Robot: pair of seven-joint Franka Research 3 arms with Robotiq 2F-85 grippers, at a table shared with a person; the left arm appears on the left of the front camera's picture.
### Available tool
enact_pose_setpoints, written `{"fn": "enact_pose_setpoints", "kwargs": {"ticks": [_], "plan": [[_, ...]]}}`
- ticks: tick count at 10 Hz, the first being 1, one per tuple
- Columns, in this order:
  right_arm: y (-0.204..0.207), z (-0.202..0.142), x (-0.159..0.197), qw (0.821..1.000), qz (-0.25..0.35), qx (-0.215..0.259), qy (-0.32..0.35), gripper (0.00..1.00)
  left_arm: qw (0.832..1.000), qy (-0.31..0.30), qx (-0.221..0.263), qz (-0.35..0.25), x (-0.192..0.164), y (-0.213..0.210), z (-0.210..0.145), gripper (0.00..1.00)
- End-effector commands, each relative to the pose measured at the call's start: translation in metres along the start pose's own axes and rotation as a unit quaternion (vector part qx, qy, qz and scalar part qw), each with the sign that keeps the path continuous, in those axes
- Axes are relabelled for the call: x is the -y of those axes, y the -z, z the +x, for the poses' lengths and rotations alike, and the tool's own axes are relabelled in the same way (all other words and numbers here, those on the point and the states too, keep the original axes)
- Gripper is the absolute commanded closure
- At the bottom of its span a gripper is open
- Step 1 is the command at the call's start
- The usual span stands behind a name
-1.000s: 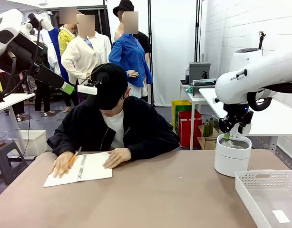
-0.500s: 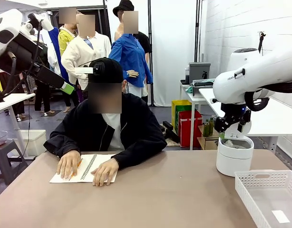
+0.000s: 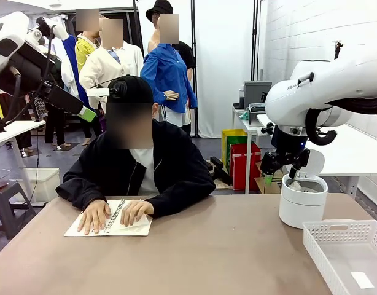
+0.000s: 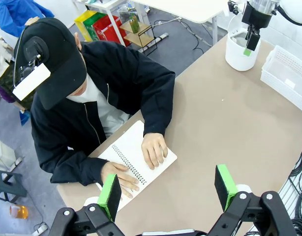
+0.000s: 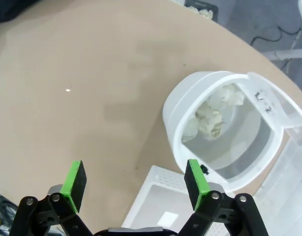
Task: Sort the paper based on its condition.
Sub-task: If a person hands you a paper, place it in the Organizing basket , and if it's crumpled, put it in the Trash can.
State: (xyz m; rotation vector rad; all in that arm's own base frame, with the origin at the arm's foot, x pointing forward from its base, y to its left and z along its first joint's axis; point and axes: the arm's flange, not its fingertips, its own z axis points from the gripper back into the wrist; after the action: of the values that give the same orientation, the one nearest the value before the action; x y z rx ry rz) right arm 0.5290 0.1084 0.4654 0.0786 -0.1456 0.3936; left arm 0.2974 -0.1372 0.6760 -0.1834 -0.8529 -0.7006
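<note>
Crumpled paper (image 5: 211,116) lies inside the white bin (image 5: 176,129), whose lid stands open. My right gripper (image 5: 135,184) hangs open and empty above the table, beside the bin; from the front, the right gripper (image 3: 279,175) sits just up and left of the bin (image 3: 301,209). A flat slip of paper (image 3: 362,279) rests in the white basket (image 3: 315,236). The person presses both hands on a spiral notebook (image 4: 135,147). High over the table, my left gripper (image 4: 167,191) is open with nothing in it.
The person sits at the far side, leaning over the notebook (image 3: 130,228) at the table's left. Bin and basket (image 4: 288,73) crowd the right end. Bare brown tabletop (image 3: 225,252) lies between them.
My right gripper has opened and shifted left from over the bin's mouth. The person has stopped writing, sat up and laid both hands flat on the notebook.
</note>
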Motion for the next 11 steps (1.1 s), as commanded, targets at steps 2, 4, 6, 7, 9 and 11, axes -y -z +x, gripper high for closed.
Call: {"fn": "enact_pose_setpoints", "kwargs": {"ticks": [2, 4, 6, 7, 9, 11], "plan": [[0.003, 0.008, 0.012, 1.000, -0.013, 0.001, 0.006, 0.00, 1.000, -0.001, 0.003, -0.001, -0.001, 0.000, -0.001, 0.00], [0.003, 0.008, 0.012, 1.000, -0.013, 0.001, 0.006, 0.00, 1.000, -0.001, 0.003, -0.001, -0.001, 0.000, -0.001, 0.00], [0.003, 0.008, 0.012, 1.000, -0.013, 0.001, 0.006, 0.00, 1.000, -0.001, 0.003, -0.001, -0.001, 0.000, -0.001, 0.00], [0.003, 0.008, 0.012, 1.000, -0.013, 0.001, 0.006, 0.00, 1.000, -0.001, 0.003, -0.001, -0.001, 0.000, -0.001, 0.00], [0.003, 0.003, 0.012, 1.000, -0.002, -0.001, 0.008, 0.00, 1.000, -0.001, 0.003, -0.001, -0.001, 0.000, -0.001, 0.00], [-0.013, -0.029, -0.043, 0.996, 0.064, 0.017, -0.055, 0.00, 1.000, -0.001, 0.003, -0.001, -0.001, 0.000, -0.001, 0.00]]}}
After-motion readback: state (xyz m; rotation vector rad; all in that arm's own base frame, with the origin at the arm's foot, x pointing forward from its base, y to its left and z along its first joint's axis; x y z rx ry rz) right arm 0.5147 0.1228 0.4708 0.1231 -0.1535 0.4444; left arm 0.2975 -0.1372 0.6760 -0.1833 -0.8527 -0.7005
